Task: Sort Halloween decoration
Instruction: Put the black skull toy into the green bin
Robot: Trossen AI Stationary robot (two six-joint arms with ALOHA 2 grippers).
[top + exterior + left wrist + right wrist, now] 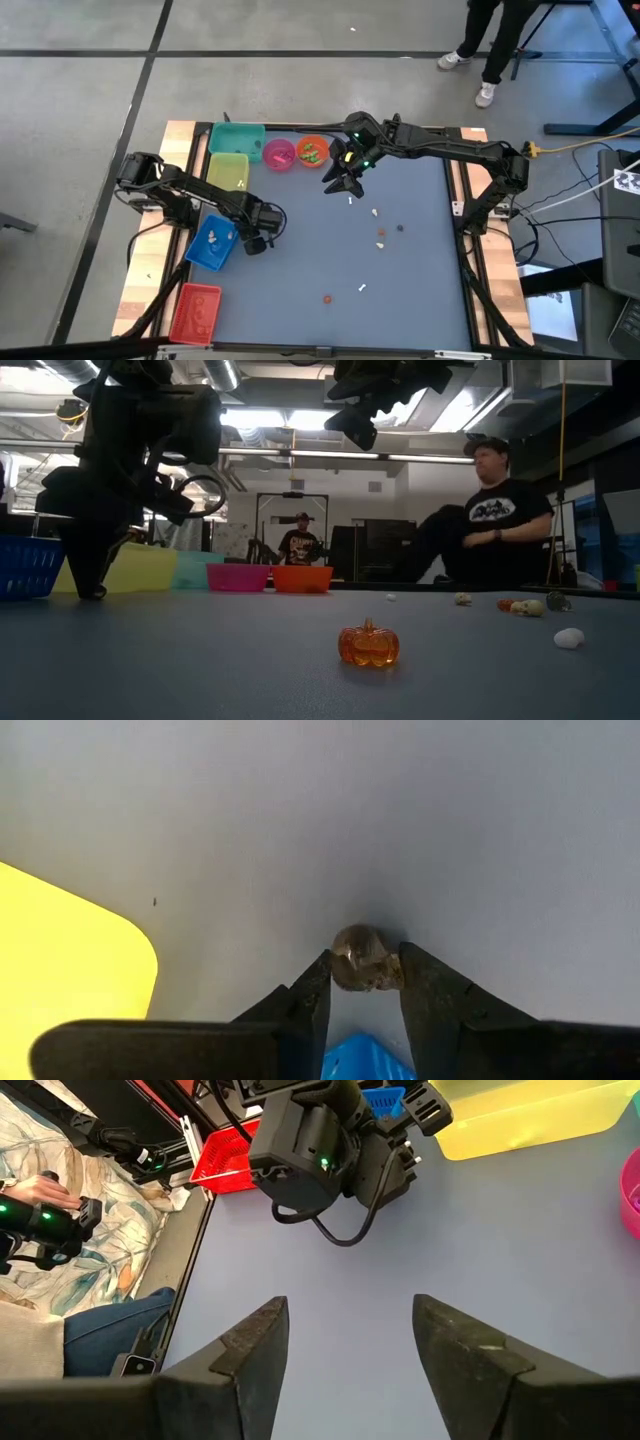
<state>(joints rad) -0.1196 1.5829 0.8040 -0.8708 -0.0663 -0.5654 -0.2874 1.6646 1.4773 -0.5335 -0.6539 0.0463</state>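
My left gripper (258,243) points down at the blue-grey table beside the blue bin (212,243), shut on a small brownish, translucent trinket (360,960). In the low view its fingertips (92,592) reach down to the tabletop. My right gripper (340,185) hangs open and empty high over the far middle of the table (350,1330). Loose decorations lie on the table: an orange pumpkin (368,644), white pieces (375,212) (363,288) and a dark one (400,227). My left gripper pinches the round trinket by its two opposite sides (342,968) between its two fingertips (318,982). The fingers come from above, pointing down. The trinket sits at the very ends of the fingers, at the table surface, with its shadow right beside it.
Along the table's left side stand a teal bin (237,138), a yellow-green bin (228,170) and a red bin (195,312). A pink bowl (279,153) and an orange bowl (312,150) sit at the far edge. People sit beyond the table (495,520).
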